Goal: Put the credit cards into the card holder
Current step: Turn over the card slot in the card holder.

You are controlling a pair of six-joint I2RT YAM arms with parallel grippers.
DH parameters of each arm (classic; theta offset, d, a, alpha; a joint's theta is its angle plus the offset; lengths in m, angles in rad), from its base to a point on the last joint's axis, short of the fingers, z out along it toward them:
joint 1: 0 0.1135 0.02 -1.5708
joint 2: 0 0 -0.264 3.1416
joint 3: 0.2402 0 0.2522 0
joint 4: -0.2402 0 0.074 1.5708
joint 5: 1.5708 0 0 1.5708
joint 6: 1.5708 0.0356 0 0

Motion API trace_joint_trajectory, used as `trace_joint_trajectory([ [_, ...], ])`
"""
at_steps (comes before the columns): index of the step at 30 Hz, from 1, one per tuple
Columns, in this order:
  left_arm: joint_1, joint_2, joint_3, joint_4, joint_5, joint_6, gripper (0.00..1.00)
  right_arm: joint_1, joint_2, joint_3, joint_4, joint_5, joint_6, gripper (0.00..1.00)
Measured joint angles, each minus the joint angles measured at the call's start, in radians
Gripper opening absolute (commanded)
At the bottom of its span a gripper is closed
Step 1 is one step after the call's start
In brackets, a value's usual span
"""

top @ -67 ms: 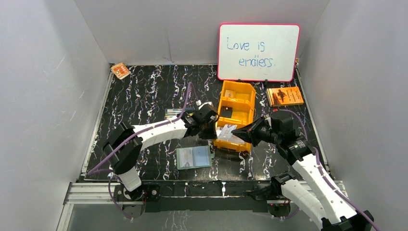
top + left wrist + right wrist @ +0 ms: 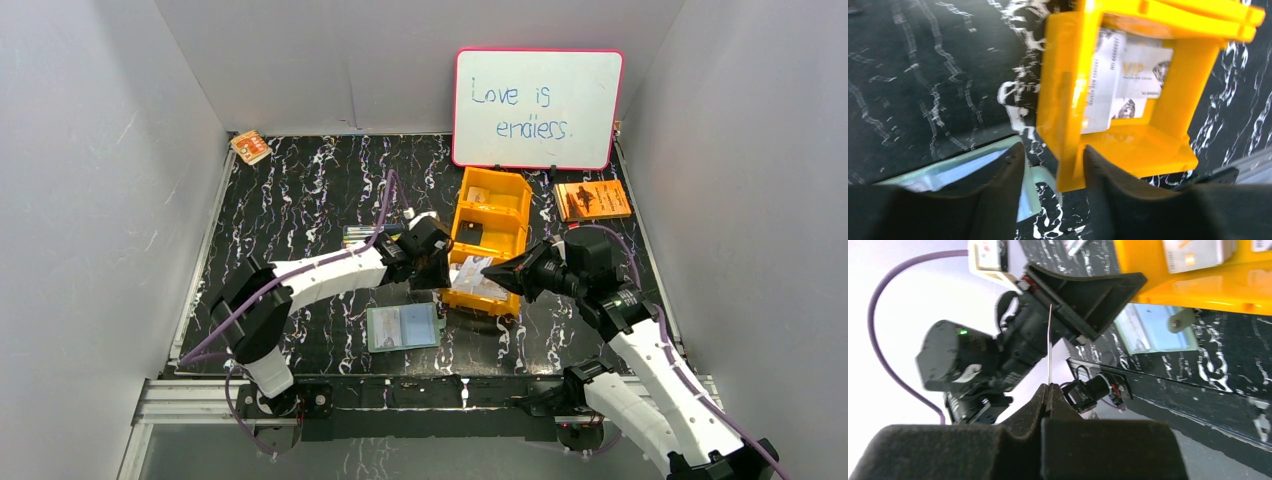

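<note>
My right gripper [image 2: 1049, 389] is pinched tight on 1 credit card [image 2: 1049, 340], held edge-on by the orange bin [image 2: 505, 215]. My left gripper [image 2: 1053, 152] straddles the bin's wall, jaws parted. More cards [image 2: 1140, 75] lie in the bin. The card holder [image 2: 403, 326] lies open just beside it, a card already in its left side, so I judge most work remains.

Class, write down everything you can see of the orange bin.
The orange bin is glossy moulded plastic, a long open tray with three compartments, lying mid-table pointing away from the arms. Pale credit cards lie in the nearest compartment, a dark item in the middle one. Its near left wall stands between the left gripper's fingers; the right gripper, pinching one card, hovers over that end.
</note>
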Motion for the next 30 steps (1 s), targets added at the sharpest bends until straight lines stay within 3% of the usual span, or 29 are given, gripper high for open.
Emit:
trace_joint_trajectory([
  [4, 0.011, -0.078, -0.023, -0.084, -0.070, -0.032, 0.65, 0.000, 0.005, 0.078, -0.004, -0.012, -0.005, 0.00],
  [13, 0.019, -0.402, -0.087, -0.185, -0.159, -0.093, 0.78, 0.000, 0.048, 0.119, 0.009, -0.093, -0.029, 0.00],
  [19, 0.019, -0.521, -0.122, -0.243, -0.191, -0.118, 0.85, 0.000, 0.095, 0.124, 0.033, -0.146, -0.065, 0.00],
  [24, 0.019, -0.625, -0.200, -0.269, -0.208, -0.119, 0.84, 0.016, 0.232, 0.298, -0.068, -0.127, -0.310, 0.00],
  [30, 0.019, -0.716, -0.355, -0.306, -0.204, -0.153, 0.79, 0.186, 0.323, 0.370, -0.090, -0.021, -0.586, 0.00],
])
